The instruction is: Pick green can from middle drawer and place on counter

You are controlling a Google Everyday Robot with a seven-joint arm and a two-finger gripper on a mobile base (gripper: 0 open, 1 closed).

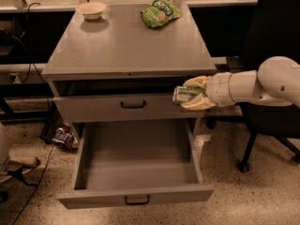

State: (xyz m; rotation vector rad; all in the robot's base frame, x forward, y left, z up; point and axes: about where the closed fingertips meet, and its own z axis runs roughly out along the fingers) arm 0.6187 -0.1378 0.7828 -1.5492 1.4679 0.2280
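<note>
Gripper: your cream two-finger gripper [190, 95] is pinching the small shiny green-and-silver can [182, 94].
Place: right side, seemingly just below the flat grey counter [126, 41].

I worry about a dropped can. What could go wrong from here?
1. The gripper holds the can on its side just below the counter's front edge; a straight lift could clip that edge.
2. If knocked loose there, the can would likely drop toward the open drawer beneath.
</note>
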